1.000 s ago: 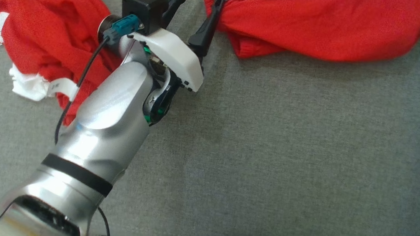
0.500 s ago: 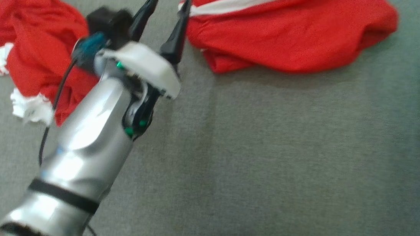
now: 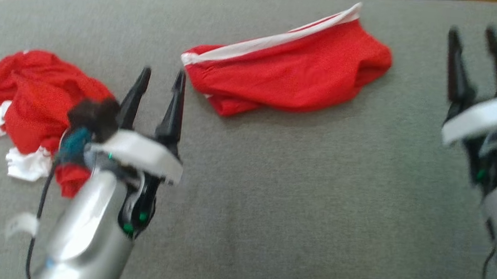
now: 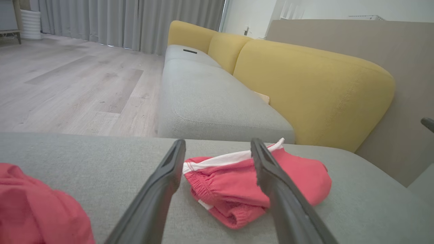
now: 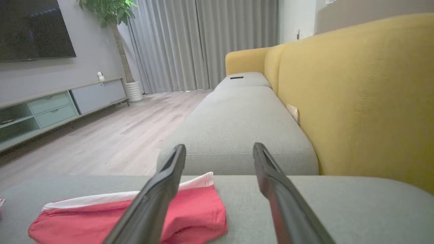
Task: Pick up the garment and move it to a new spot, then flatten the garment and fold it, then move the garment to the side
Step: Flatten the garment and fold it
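Note:
The garment, a red jersey with white sleeves, lies crumpled at the left of the grey cushion; its red edge shows at the lower left of the left wrist view. My left gripper stands open and empty just right of it, pointing toward a smaller red piece with white trim. In its own view the left gripper frames that smaller piece from a distance. My right gripper is open and empty at the far right, and shows in its wrist view.
The smaller red piece lies at the back middle of the cushion. A yellow backrest runs along one side. Wooden floor lies beyond the cushion's far edge. Another grey seat continues ahead.
The head camera has pulled back and now takes in more of the cushion. My right gripper has come into view at the right. My left gripper now stands apart from the smaller red piece.

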